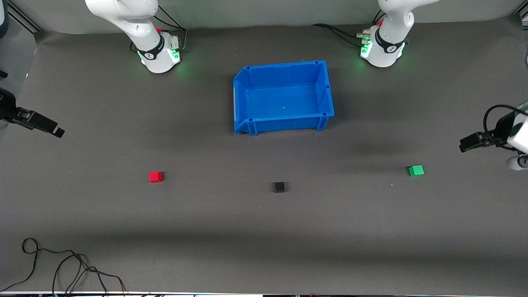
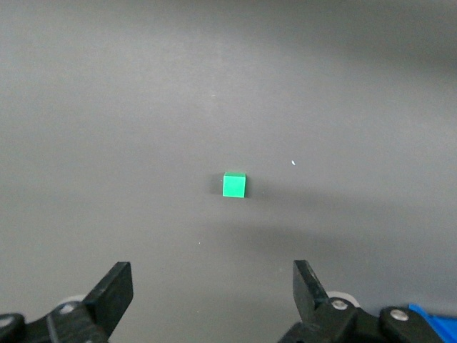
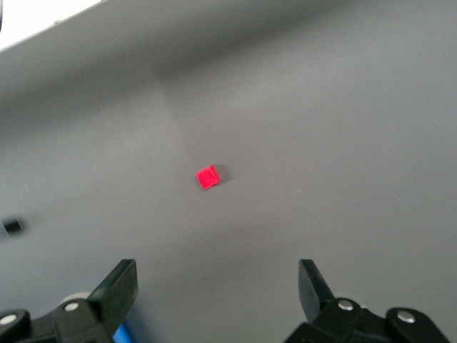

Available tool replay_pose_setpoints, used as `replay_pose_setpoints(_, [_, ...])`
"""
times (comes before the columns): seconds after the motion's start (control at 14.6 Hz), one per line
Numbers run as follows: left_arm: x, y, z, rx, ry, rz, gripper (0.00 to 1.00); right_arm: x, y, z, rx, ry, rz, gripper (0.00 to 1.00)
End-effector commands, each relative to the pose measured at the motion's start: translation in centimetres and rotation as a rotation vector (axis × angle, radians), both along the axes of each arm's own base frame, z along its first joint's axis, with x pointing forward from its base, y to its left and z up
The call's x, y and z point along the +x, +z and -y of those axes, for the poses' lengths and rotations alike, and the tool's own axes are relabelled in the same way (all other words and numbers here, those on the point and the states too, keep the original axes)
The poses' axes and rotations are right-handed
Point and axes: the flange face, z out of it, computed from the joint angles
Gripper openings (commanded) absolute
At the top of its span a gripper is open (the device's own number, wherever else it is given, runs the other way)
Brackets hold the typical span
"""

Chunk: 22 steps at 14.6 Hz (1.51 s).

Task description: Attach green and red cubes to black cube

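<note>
1. Three small cubes sit on the dark grey table, all apart from one another and all nearer the front camera than the blue bin.
2. The red cube is bright, plain and sharp-edged – it lies toward the right arm's end of the table, well apart from the others.
3. The black cube is matte and the same size; it rests between the two coloured ones, a touch nearer the front camera than either, and almost blends into the tabletop.
4. The green cube is vivid green, toward the left arm's end of the table.
5. Left gripper hangs in the air over the table at the left arm's end, jaws wide apart and holding nothing. In the left wrist view the green cube shows on the table out ahead of the two fingertips, lined up with the gap between them but well clear of both.
6. Right gripper – up in the air over the right arm's end of the table – also has its jaws spread, holding nothing. The red cube sits well ahead of its fingertips on the table, roughly in line with the gap, touching neither.
7. A sliver of the black cube shows at the edge of the right wrist view, far off to one side of the red one.
</note>
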Motion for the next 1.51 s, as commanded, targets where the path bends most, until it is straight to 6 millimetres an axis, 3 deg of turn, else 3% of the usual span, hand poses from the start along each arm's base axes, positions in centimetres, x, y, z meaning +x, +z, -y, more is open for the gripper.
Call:
replay_pose_setpoints(0.0, [0.7,-2.2,-0.2,0.018,0.134,-0.018,1.00,1.9,0.4,-0.2,0.033,-0.330,-0.005,1.00])
replay_pose_setpoints(0.27, [1.8,-6.9,-1.7,0.019,0.484,-0.058,1.00,2.3,0.1,-0.4,0.099,-0.786,-0.068,1.00])
replay_pose_setpoints(0.68, [3.4,-14.1,-1.7,0.024,1.048,-0.105,1.00,2.5,-1.2,1.1,0.264,-1.134,-0.244,1.00])
replay_pose_setpoints(0.82, [3.8,-16.6,-1.7,0.037,1.199,-0.123,1.00,3.1,-2.5,1.3,0.270,-1.146,-0.272,1.00])
replay_pose_setpoints(1.03, [4.2,-21.0,-0.6,0.046,1.428,-0.099,1.00,4.8,-6.4,1.5,0.307,-1.153,-0.361,1.00])
replay_pose_setpoints(1.16, [3.6,-22.7,-0.7,0.058,1.449,-0.114,1.00,6.1,-9.9,1.6,0.334,-1.128,-0.418,1.00])
replay_pose_setpoints(1.3, [1.5,-24.5,-1.5,0.044,1.462,-0.085,0.99,7.3,-14.2,1.9,0.356,-1.068,-0.468,1.00])
replay_pose_setpoints(1.44, [1.0,-26.2,-2.2,0.037,1.461,-0.082,1.00,8.4,-18.1,2.3,0.378,-1.045,-0.487,1.00])
